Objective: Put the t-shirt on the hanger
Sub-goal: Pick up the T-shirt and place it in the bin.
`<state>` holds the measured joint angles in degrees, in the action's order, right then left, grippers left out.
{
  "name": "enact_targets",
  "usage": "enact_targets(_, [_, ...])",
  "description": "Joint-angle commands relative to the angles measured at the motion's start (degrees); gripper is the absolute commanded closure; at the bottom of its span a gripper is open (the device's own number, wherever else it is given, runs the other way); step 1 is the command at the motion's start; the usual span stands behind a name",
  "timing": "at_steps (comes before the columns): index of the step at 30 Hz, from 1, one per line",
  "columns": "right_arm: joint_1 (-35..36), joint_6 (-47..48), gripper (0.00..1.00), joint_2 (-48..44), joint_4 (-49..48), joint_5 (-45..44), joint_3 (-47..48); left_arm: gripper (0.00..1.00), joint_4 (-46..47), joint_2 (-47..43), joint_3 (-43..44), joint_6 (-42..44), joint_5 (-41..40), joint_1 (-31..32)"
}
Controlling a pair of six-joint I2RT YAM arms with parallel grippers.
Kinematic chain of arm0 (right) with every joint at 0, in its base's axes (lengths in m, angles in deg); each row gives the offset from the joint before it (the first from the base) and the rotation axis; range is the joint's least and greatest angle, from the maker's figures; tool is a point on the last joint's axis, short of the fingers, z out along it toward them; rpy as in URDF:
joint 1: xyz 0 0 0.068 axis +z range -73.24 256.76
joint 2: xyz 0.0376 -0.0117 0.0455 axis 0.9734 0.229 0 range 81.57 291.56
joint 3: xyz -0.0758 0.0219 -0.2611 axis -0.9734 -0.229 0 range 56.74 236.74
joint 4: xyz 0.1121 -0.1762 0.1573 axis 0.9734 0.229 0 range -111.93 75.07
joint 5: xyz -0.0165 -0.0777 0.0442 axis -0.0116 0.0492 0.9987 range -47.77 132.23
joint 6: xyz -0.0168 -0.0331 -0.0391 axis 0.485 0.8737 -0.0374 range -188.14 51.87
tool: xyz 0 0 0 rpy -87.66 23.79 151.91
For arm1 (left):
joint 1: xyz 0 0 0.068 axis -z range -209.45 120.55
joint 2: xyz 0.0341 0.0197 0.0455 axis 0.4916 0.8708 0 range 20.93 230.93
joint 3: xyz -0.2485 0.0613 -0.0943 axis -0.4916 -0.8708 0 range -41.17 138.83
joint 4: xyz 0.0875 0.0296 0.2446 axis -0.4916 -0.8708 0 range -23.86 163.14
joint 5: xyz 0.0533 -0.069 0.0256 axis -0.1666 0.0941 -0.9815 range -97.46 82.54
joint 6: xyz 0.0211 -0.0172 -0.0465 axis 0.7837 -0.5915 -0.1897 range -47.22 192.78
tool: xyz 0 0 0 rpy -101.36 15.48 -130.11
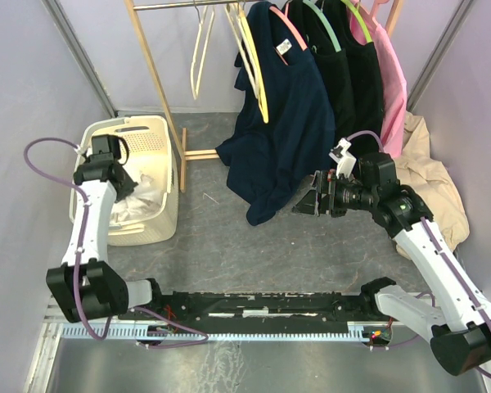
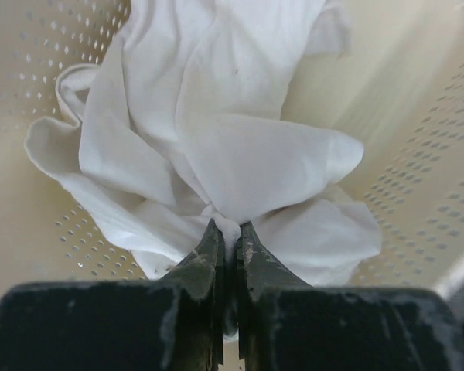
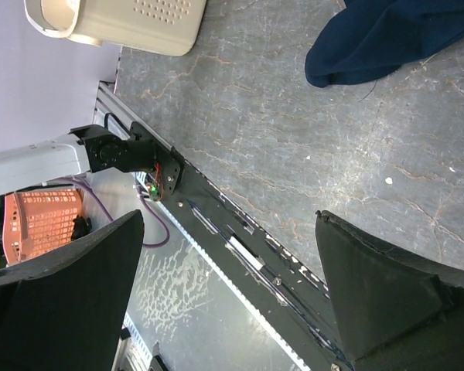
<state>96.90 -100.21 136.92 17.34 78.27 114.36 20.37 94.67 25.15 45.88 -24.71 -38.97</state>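
The left fingers are squeezing tight together, and they are pinching a little fold of the white t-shirt right between their tips. Only a thin bit of cloth is sitting in the gap, so the two fingers are nearly touching each other. The t-shirt is lying all crumpled inside the cream basket, which has little holes in its walls. The cloth is spreading out to both sides of the pinched spot. From above, the left arm is bending down into that basket, which is standing at the left side of the grey bench. The right fingers are standing wide open, far from each other, and they are holding nothing and touching nothing. They are hanging in the air over the bench and pointing to the left, near the bottom edge of a navy blue shirt. The yellow hanger is hanging on the rack at the back, just beside the left edge of the navy blue shirt and well apart from the t-shirt. Cream-white hangers are hanging further left on the same rack. To the right of the navy shirt, black clothes and a pink one are hanging too. A beige garment is lying in a heap at the far right, behind the right arm.
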Motion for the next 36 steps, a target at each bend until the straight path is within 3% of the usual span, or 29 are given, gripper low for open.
enact_targets(1, [0.2,1.0,0.01,0.4,-0.5,-0.5,2.8,0.97,-2.2,-5.0,9.4,-0.8,2.9,0.1])
enact_targets(8, [0.2,0.8,0.01,0.3,1.9,-2.4,5.3,0.97,-2.3,-8.4,21.7,-5.4,10.3,0.1])
enact_targets(20, [0.2,2.2,0.01,0.4,9.5,-6.7,11.8,0.97,3.4,-11.4,35.2,-13.9,27.4,0.1])
enact_targets(28, [0.2,3.3,0.01,-0.7,12.6,-8.7,13.9,0.97,17.8,-13.9,30.0,-24.9,47.0,2.7])
enact_targets(36, [0.2,3.0,0.01,-0.3,13.2,-9.6,15.4,0.97,30.1,-16.4,30.0,-36.1,55.7,8.9])
